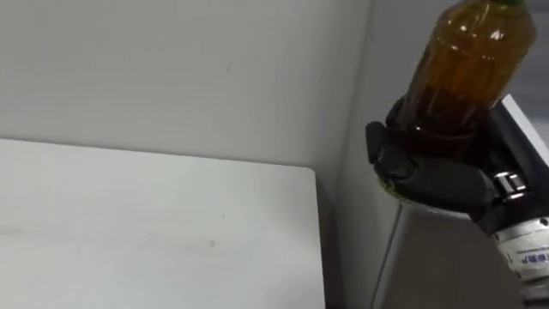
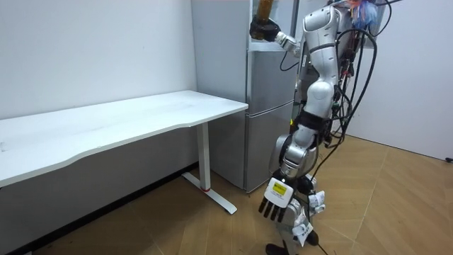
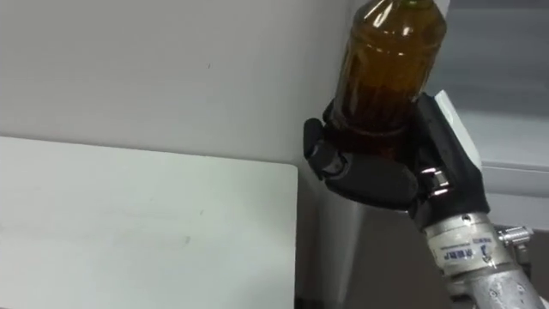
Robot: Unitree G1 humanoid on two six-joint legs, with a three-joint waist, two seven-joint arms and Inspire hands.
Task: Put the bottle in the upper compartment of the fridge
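One hand carries the load: the right hand (image 1: 429,176) is raised high, fingers and thumb curled round the lower body of the bottle (image 1: 467,69). The bottle stands upright in the grip, cap end up, filled with amber liquid. Gripping low leaves the upper body free to enter a shelf first, and the upright attitude keeps the liquid settled.

Position: the bottle is held at the top left of the fridge (image 2: 272,106), level with the upper compartment and close to its grey front edge. It is not inside. The robot stands directly before the fridge, with the white table (image 2: 141,117) to the left against the wall (image 1: 214,69).

The left hand (image 2: 274,207) hangs low beside the legs, fingers relaxed and straight, holding nothing. It is therefore free for the door.

Status: the upper fridge door appears open in the room view, so the carry is judged complete and the placement not yet begun. The next step likely calls for moving the bottle into the open upper compartment.
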